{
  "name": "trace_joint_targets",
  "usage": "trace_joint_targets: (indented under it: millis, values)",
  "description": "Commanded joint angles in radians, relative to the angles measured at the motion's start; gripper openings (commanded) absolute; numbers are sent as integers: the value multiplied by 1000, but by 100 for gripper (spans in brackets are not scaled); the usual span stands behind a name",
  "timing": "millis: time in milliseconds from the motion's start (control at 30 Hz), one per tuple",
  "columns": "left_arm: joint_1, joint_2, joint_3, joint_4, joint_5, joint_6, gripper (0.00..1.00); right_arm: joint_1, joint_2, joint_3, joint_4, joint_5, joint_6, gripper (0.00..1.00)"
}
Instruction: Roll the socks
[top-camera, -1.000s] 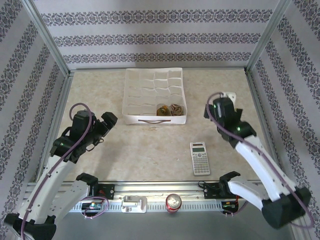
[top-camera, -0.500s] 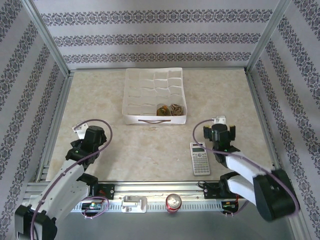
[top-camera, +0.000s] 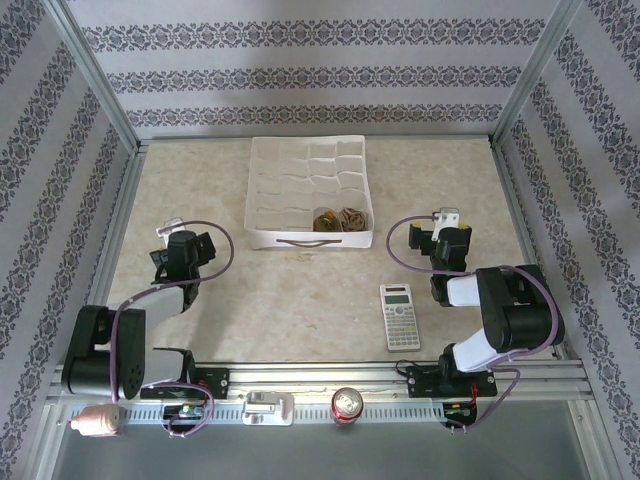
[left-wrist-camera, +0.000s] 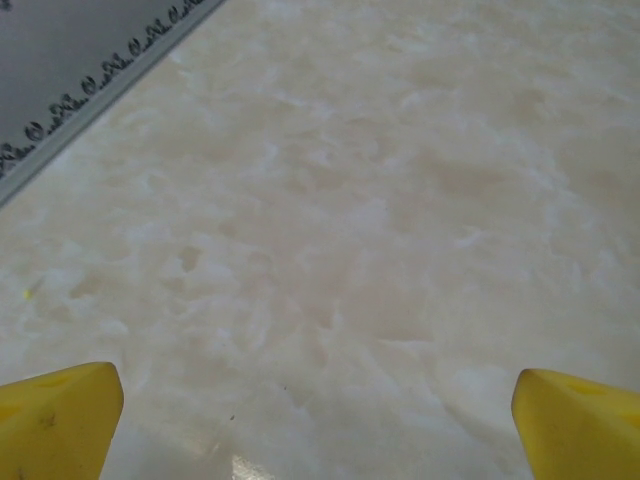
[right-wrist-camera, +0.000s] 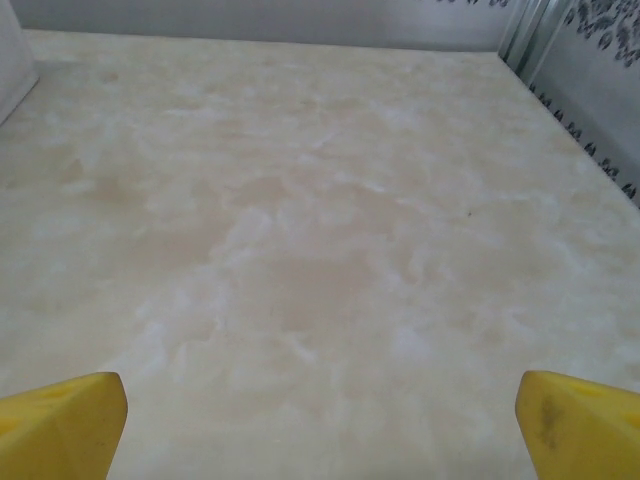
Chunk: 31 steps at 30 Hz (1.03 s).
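Two rolled socks sit in the front right compartments of the white divided box (top-camera: 262, 200): an olive and orange roll (top-camera: 326, 220) and a brown patterned roll (top-camera: 351, 216) beside it. My left gripper (top-camera: 184, 246) rests low over the table, left of the box, open with nothing between its yellow fingertips (left-wrist-camera: 60, 425). My right gripper (top-camera: 446, 236) rests low to the right of the box, also open and empty, its yellow fingertips (right-wrist-camera: 580, 425) wide apart. Both wrist views look over bare marbled tabletop (left-wrist-camera: 380, 200) between the jaws.
A calculator (top-camera: 400, 315) lies on the table near the right arm's base. A drink can (top-camera: 348, 404) stands on the front rail. Patterned walls and metal posts enclose the table on three sides.
Both arms have lowered. The left gripper has settled left of the box, the right gripper right of it. Both stayed open.
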Motion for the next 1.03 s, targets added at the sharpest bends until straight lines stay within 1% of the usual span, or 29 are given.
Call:
trace_joint_targets:
  millis: [0,67,167,200,233,267,300,333,367,433,500,567,633,700,767,833,900,933,1000]
  values:
    - [21,36,-8,259,76,64,99,8,18,15,108,-4,37,98]
    - [28,62,30,222,108,84,99,8,3,15,71,-1,39,98]
    - [33,101,57,242,125,126,99,7,11,15,93,-2,40,98]
    - [33,114,52,275,126,140,99,7,8,15,86,-2,40,98]
    - [33,144,25,345,135,148,99,7,9,15,87,-2,40,98]
    - [33,191,-8,486,131,157,99,7,10,15,90,-3,40,98]
    - [30,218,-24,553,160,185,99,7,9,16,89,-3,40,98]
    - [30,208,-10,491,218,191,99,7,10,16,89,-4,41,98]
    - [30,229,-7,494,226,192,99,7,9,16,89,-3,40,98]
    - [29,323,-48,710,214,211,99,7,9,15,89,-4,41,98]
    - [28,260,-8,518,217,188,99,5,10,15,87,-5,41,98]
    - [25,308,-6,605,224,214,99,4,9,15,86,-8,41,98]
    - [25,277,9,516,228,201,99,4,10,15,86,-9,41,98]
    - [25,302,-5,591,228,211,99,4,10,15,86,-9,42,98]
    - [26,286,1,549,231,204,99,5,10,15,86,-8,40,98]
    - [25,298,-5,584,229,210,99,2,12,15,75,-18,42,98]
    - [25,290,2,556,227,208,99,-3,12,15,70,-28,45,98]
    - [25,296,-1,570,227,209,99,-2,11,15,74,-28,44,98]
    - [25,291,-3,565,227,210,99,9,7,13,101,-4,33,98]
